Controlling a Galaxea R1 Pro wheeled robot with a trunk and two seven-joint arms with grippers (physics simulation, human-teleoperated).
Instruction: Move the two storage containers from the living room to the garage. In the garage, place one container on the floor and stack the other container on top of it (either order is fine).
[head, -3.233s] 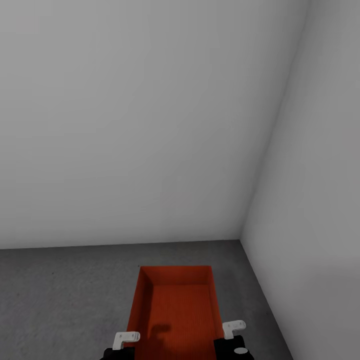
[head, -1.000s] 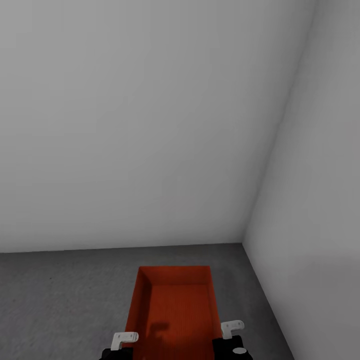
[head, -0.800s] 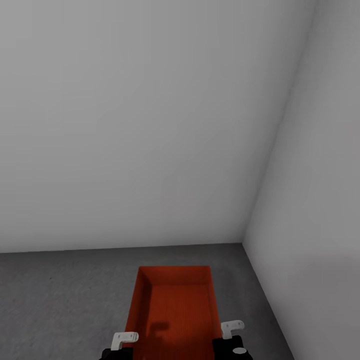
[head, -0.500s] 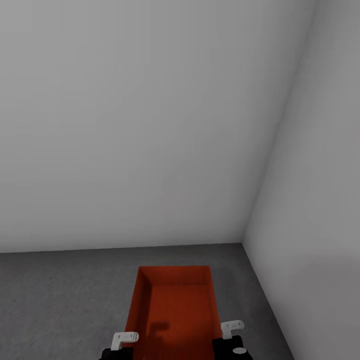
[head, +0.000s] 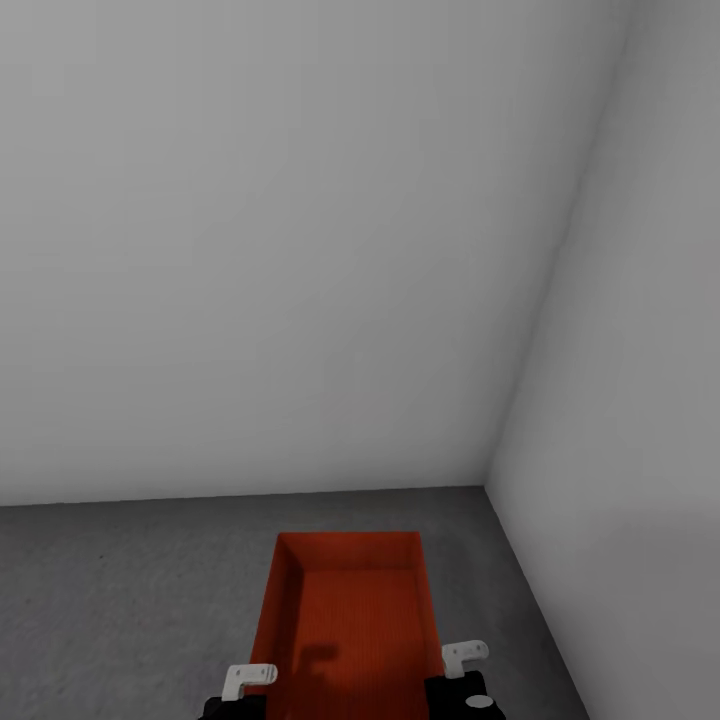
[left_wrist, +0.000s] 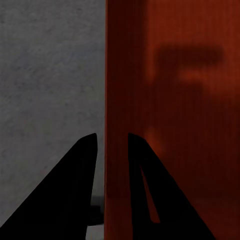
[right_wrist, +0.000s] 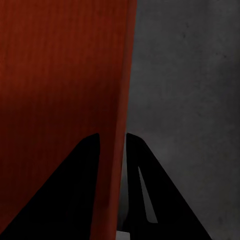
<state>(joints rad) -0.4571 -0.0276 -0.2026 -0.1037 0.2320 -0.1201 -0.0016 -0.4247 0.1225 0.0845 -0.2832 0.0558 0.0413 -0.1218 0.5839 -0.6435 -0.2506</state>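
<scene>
One orange-red storage container (head: 350, 610) lies lengthwise in front of me over the dark grey concrete floor (head: 130, 600) of the garage, open top up and empty. My left gripper (head: 250, 682) is shut on its left long wall near the close end. In the left wrist view the two black fingers (left_wrist: 80, 165) straddle that thin wall (left_wrist: 116, 100). My right gripper (head: 465, 655) is shut on the right long wall, its fingers (right_wrist: 145, 170) on either side of the wall (right_wrist: 125, 75). Whether the container rests on the floor or hangs just above it, I cannot tell.
A pale grey wall (head: 280, 250) stands straight ahead and a second one (head: 640, 400) closes in on the right, meeting in a corner just beyond the container. Open concrete stretches to the left of the container.
The head view has shifted a little since 3.2 s ago. Over the last second nothing has visibly moved, and both grippers keep their hold on the container.
</scene>
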